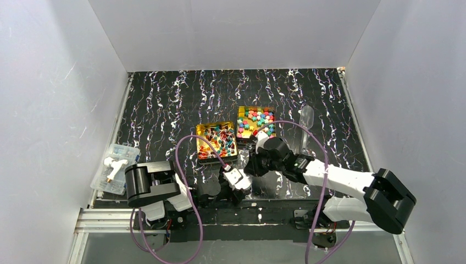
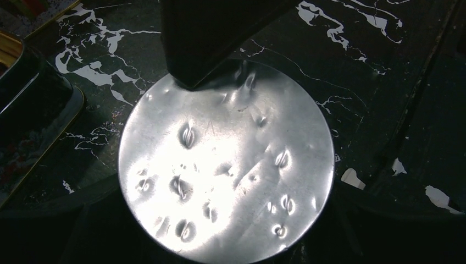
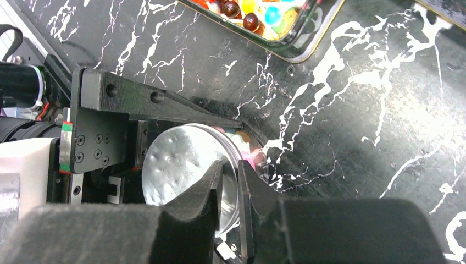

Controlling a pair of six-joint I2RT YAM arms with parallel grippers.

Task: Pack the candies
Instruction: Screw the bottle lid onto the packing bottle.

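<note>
Candies [image 3: 242, 144] are sitting in tub [image 3: 255, 158] at six o'clock from tins [image 1: 199, 145], left gripper [image 1: 240, 186] clamping it, right gripper [image 3: 231, 173] pinching round lid [image 2: 225, 165]; thin rim hold may be risking slip and spill.

Candies [image 3: 245, 144] mostly in the two square tins

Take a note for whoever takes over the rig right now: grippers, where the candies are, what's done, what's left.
Grippers: the left gripper is clamped wide around the round tub; the right gripper pinches the rim of the tub's dented silvery round lid.
Things: some candies show in the tub under the lid; most sit in two square gold tins mid-table.
Done: some candies are in the tub.
Left: probably seat the lid; many candies are still unpacked.
</note>
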